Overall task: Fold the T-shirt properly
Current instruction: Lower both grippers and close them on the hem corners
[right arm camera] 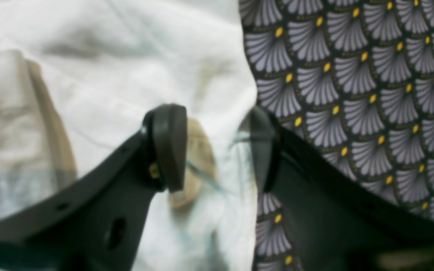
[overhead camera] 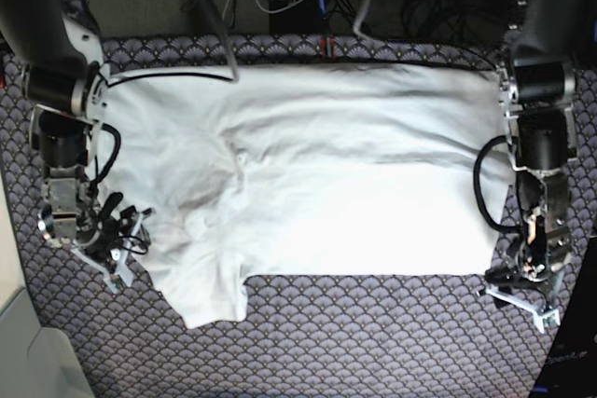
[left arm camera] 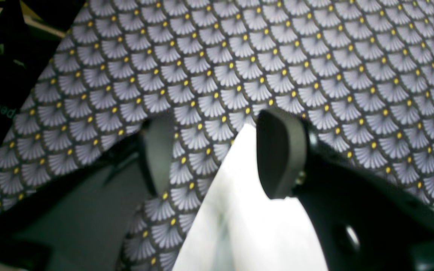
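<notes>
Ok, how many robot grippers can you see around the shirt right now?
2. The right gripper sits at the T-shirt sleeve edge, on the base view's left; the left gripper is beside the hem corner on its right.

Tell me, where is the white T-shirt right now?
In the base view the T-shirt lies spread out flat in the middle of the patterned cloth, between the right gripper and the left gripper.

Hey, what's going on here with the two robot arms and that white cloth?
A two-armed robot is working on a white T-shirt spread flat on a table covered in patterned fabric. The left gripper sits open at one near corner of the shirt, a point of white cloth between its fingers. The right gripper is open at the shirt's opposite side edge, straddling it. Neither has closed on the cloth, and no fold is made yet.
</notes>
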Controlling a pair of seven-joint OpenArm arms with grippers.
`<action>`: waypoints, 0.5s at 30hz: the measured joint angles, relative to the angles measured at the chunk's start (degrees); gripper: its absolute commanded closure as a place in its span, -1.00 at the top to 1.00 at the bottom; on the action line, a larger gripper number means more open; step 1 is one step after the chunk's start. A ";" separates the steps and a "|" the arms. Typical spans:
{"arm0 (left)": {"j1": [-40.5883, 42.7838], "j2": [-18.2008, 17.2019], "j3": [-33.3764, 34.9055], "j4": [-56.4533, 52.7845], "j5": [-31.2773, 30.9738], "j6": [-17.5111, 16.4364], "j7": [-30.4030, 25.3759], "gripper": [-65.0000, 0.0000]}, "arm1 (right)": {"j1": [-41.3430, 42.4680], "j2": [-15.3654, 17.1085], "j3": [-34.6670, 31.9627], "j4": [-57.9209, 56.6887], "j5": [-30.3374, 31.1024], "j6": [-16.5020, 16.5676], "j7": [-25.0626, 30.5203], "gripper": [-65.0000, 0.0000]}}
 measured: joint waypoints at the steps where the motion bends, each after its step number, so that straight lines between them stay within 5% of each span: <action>1: 0.02 0.02 0.00 -0.50 0.02 0.00 -0.22 0.12 | -0.13 -0.15 -0.02 0.98 0.02 0.00 -1.38 -0.09; 8: 0.48 0.04 0.00 -0.72 0.02 0.17 -0.81 0.12 | -0.28 0.04 3.13 2.12 -0.42 0.02 -2.14 0.34; 15: 0.50 0.02 0.04 -0.70 0.02 0.17 -0.83 0.12 | -2.05 0.04 3.15 2.14 0.33 -0.07 0.15 0.37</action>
